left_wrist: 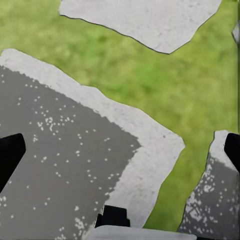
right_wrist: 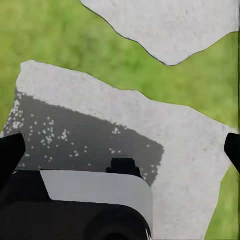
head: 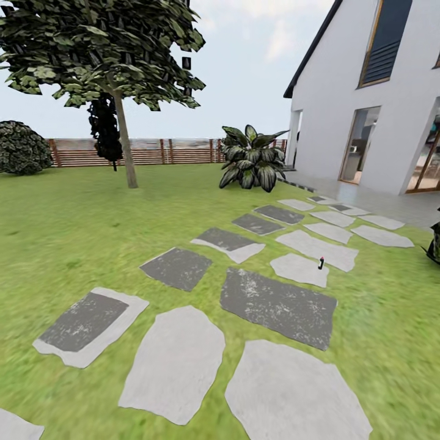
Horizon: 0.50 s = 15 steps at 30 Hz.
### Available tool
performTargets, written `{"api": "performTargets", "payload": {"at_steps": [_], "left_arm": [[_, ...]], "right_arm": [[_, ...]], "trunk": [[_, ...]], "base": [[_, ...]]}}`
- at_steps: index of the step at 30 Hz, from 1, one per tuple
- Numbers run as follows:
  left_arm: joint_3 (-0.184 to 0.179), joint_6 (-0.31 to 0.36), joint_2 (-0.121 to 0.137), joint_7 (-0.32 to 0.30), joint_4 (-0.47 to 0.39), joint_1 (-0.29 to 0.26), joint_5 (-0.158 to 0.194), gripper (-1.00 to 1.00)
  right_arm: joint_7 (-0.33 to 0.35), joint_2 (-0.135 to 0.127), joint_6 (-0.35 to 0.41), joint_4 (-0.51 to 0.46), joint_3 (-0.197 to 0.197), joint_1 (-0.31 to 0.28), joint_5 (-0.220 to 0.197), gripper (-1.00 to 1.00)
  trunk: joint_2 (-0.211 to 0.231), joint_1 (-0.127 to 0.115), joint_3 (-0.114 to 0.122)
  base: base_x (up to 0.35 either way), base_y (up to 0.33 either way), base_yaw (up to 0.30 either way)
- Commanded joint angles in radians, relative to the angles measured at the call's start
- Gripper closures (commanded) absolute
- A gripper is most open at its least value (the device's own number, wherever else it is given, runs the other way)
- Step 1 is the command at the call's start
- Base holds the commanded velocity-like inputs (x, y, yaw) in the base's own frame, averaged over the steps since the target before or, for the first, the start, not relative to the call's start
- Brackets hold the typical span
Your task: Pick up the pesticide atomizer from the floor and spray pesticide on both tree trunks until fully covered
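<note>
We look out over the garden lawn (head: 91,226), where grey stepping stones (head: 278,304) run in a loose double row from the near edge of the grass toward the white house (head: 366,91) at the far right. The pesticide atomizer (head: 321,263), a tiny dark bottle, stands upright at the right edge of a pale stone midway along the path, well apart from us. One tree (head: 104,49) with a straight grey-brown tree trunk (head: 125,143) rises from the far left of the lawn, in front of the brown slatted fence (head: 159,151). A dark cypress (head: 105,131) stands just behind the trunk, a round shrub (head: 23,148) sits at the far left edge, and a broad-leaved plant (head: 252,160) grows near the house corner.

From the left wrist, our left hand (left_wrist: 120,150) hangs over stone and grass with its dark fingertips (left_wrist: 10,152) set wide apart, gripping nothing. From the right wrist, our right hand (right_wrist: 120,150) likewise hangs spread and empty above a half-shaded stone.
</note>
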Motion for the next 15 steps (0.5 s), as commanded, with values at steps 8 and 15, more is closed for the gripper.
{"api": "performTargets", "payload": {"at_steps": [8,15], "left_arm": [[0.0,-0.001,0.0,0.0,-0.001,0.0,0.006,-1.0],[0.001,-0.001,0.0,0.0,-0.001,0.0,0.006,-1.0]], "right_arm": [[0.0,0.0,-0.001,-0.001,0.0,0.0,0.0,-1.0],[0.0,0.0,-0.001,-0.001,0.0,0.0,0.0,-1.0]], "trunk": [[0.0,0.001,-0.001],[0.0,0.001,-0.001]], "base": [[0.297,-0.186,-0.103],[0.292,-0.192,-0.261]]}}
